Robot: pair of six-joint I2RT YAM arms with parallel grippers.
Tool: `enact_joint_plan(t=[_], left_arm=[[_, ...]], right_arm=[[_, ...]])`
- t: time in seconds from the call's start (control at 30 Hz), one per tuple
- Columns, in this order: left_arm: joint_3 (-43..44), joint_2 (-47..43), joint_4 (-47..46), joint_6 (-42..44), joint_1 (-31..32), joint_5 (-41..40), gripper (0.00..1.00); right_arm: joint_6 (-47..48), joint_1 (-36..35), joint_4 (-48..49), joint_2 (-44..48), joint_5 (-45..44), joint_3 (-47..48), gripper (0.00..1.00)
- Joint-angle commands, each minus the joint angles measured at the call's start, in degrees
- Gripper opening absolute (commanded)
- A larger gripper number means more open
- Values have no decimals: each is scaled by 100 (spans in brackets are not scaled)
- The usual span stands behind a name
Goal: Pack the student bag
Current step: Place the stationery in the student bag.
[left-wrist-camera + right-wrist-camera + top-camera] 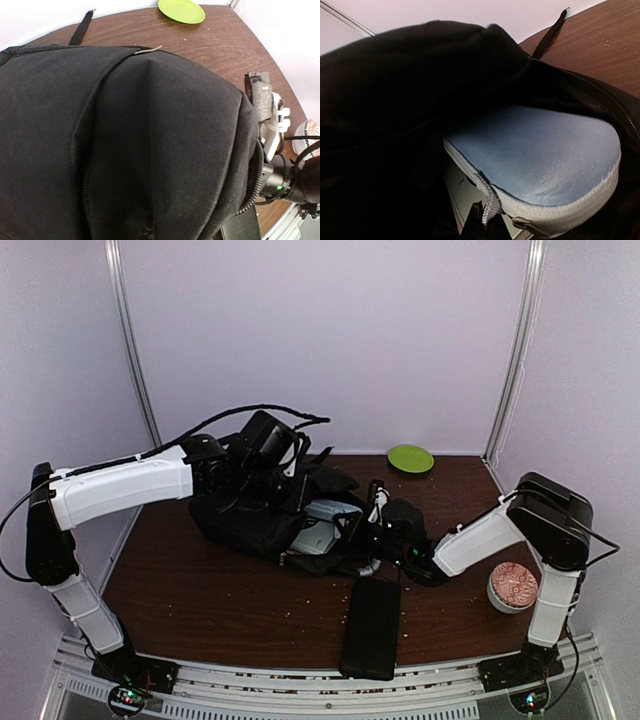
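Right wrist: blue-grey pouch [540, 150] inside student bag [395, 75]

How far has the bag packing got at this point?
Done: a grey padded pouch lies inside the open student bag. In hand: the left end effector seems to hold the bag's top up, the shut right end effector sits at its mouth. Left: the slim black case lies on the table; bag unzipped.
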State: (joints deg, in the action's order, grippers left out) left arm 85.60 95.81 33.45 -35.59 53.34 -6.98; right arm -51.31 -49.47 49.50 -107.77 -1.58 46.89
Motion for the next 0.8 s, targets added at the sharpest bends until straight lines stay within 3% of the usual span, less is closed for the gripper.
enact_joint_plan(t=[0.0, 0.37, 0.57, 0.7, 0.77], left_arm=[[62, -369, -1113, -151, 68, 567, 0], [-238, -354, -1460, -229, 41, 1097, 0], [-428, -374, -1649, -318, 37, 1243, 0], [-510, -446, -1591, -281, 21, 969, 0], [-569, -477, -1575, -279, -26, 853, 0]], right_arm=[[74, 12, -20, -186, -428, 216, 0], [33, 77, -1157, -961, -278, 1655, 0], [79, 78, -1354, -1405, 612, 2404, 0], [240, 69, -1132, -1043, 1195, 2099, 43], [242, 63, -1048, -749, 1249, 1835, 57]])
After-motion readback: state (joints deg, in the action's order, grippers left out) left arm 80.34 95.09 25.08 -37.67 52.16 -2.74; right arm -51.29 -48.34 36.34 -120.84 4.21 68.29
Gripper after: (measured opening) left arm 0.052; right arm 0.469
